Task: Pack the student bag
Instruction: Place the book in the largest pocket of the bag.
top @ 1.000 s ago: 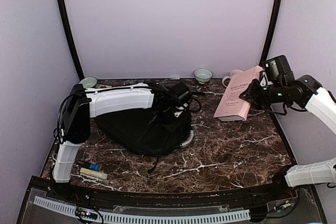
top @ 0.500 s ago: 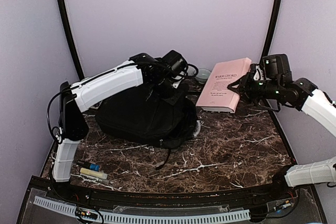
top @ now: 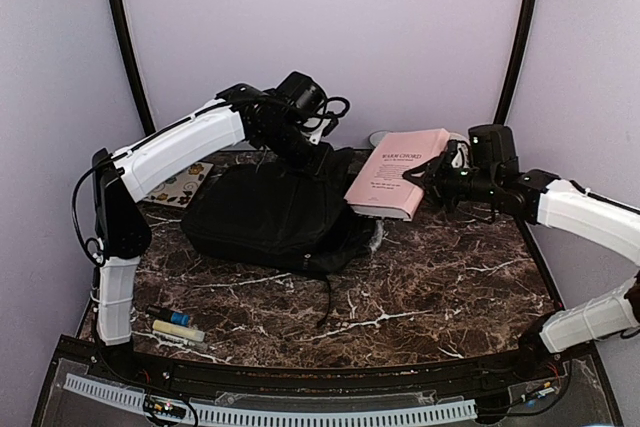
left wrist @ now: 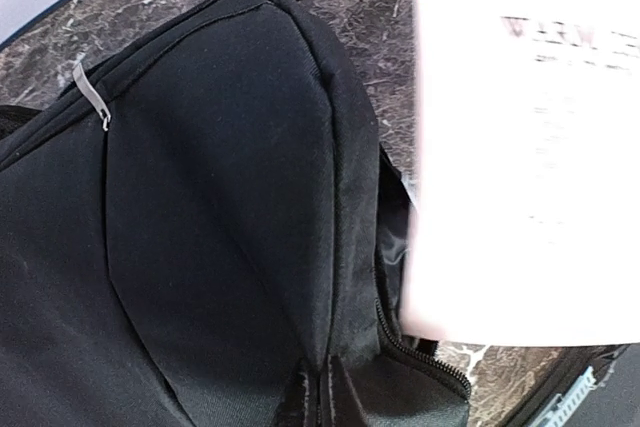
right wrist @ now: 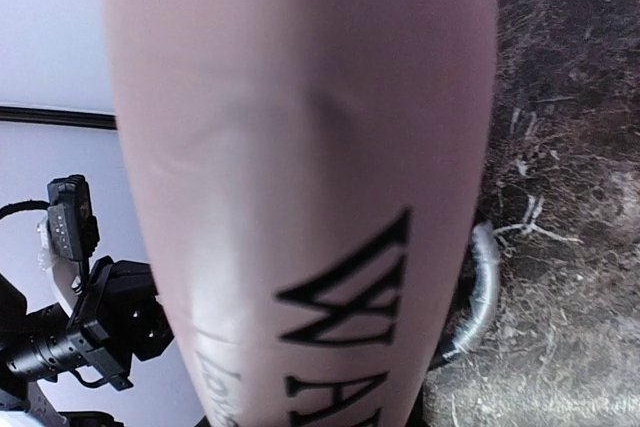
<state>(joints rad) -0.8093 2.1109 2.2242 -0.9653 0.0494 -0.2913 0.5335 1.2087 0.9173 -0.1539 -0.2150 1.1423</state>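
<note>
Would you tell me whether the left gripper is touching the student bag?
Touching: left wrist view shows the left gripper pinching black fabric of the student bag.

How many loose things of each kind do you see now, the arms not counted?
Bag: 1
Book: 1
Bowl: 1, partly hidden behind the book
Mug: 1, partly hidden
Patterned sheet: 1
Pen-like sticks: 2
Total: 7
</note>
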